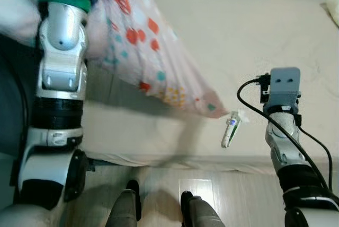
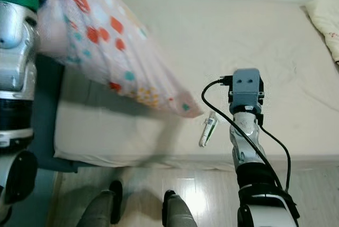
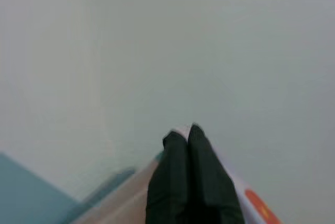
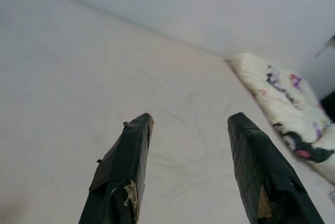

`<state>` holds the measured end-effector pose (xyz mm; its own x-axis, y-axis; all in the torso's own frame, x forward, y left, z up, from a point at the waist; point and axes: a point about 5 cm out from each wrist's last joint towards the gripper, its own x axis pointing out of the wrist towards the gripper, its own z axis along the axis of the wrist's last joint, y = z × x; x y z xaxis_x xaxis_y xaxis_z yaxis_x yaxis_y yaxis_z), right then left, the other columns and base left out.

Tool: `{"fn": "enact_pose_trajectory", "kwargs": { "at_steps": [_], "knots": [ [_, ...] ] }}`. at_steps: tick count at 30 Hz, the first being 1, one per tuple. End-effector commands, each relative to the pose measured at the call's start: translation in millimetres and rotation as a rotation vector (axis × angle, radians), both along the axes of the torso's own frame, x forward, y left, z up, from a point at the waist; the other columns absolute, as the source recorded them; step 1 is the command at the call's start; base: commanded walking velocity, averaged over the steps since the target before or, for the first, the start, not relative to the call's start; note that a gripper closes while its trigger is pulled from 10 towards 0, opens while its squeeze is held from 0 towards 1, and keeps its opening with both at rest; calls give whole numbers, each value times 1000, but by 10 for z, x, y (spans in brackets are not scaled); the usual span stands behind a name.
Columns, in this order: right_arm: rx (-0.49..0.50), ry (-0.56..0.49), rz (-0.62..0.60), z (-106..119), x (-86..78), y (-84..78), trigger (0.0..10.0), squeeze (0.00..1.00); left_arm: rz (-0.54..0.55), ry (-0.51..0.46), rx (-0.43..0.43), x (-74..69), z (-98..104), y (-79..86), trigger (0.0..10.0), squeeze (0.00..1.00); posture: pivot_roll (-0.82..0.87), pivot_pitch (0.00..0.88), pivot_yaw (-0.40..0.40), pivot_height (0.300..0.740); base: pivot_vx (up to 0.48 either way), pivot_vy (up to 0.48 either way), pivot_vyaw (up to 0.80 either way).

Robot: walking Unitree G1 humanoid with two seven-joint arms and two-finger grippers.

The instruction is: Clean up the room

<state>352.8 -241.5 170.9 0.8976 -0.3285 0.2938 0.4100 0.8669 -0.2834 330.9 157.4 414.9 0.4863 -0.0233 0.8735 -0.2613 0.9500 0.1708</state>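
left eye view: left gripper (image 3: 188, 135) at upper left, fingers pinched on spotted pillowcase (image 1: 153, 52) lifted above bed (image 1: 243, 41); small tube (image 1: 231, 129) lower centre; right gripper (image 4: 191, 124) spread, holding nothing.

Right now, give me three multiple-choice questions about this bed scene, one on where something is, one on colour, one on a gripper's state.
1. Where does the small white tube lie?
A. on the bed near its front edge
B. on the floor
C. on the pillow

2. What colour are the dots on the cloth?
A. black only
B. red-orange and teal
C. purple

3. How is the right gripper?
A. shut on the tube
B. shut on the cloth
C. open

Answers: 1 A, it rests on the bed. 2 B, the dots show those colours. 3 C, its fingers stand apart over the sheet.
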Motion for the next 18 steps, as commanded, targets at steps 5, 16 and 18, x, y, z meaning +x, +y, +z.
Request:
{"fn": "enact_pose_trajectory", "kwargs": {
  "at_steps": [5,16,18],
  "knots": [
    [15,29,-49,-131,-107,-165,10000,0,168,-224,-58,-140,522,193,0,0,-5,196,22,740,0,0,0],
    [72,88,25,-467,-200,111,10000,0,274,-160,105,174,376,-45,0,0,-6,194,31,740,0,0,0],
    [77,87,45,-494,-217,180,10000,0,260,-25,178,375,-34,-204,0,0,-23,200,35,740,0,0,0]
  ]
}}
